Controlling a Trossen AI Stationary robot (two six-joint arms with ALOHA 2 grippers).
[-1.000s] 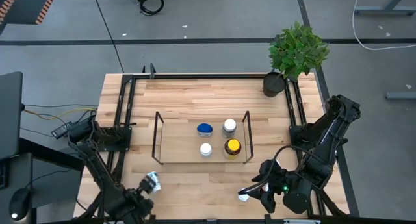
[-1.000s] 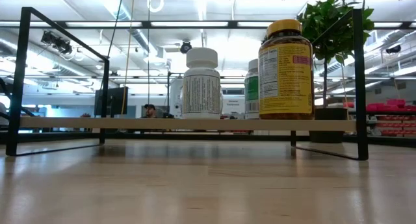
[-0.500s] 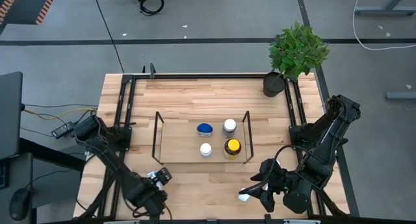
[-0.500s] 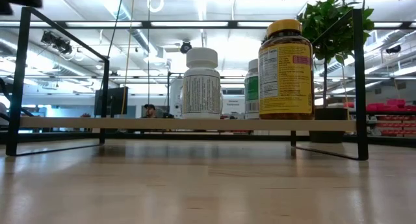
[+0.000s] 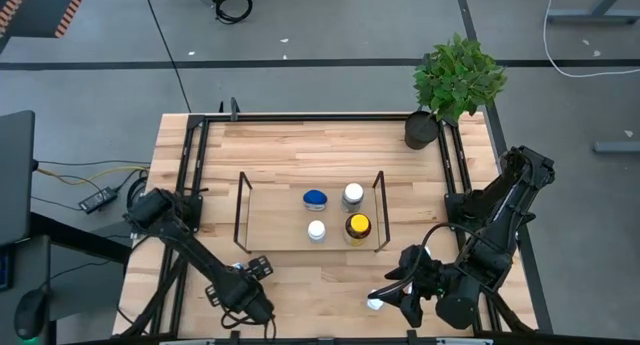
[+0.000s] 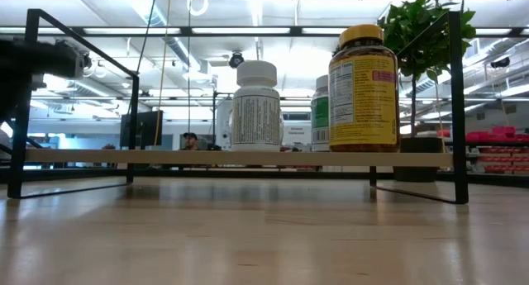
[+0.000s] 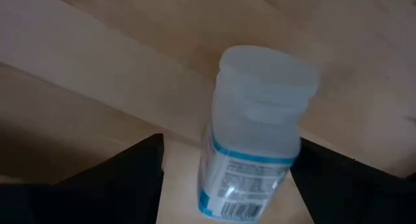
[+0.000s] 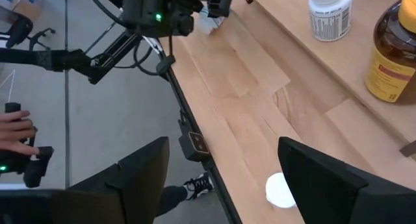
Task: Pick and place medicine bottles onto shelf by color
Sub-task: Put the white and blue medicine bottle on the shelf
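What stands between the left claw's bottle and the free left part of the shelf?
Nothing visible. The left claw holds the white-capped bottle just before the shelf, whose left part is bare.

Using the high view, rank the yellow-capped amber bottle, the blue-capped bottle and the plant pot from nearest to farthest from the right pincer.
From the right pincer, at the table's near right edge:
1. Yellow-capped amber bottle, on the shelf's near right corner.
2. Blue-capped bottle, farther back and left on the shelf.
3. Plant pot, at the table's far right corner.
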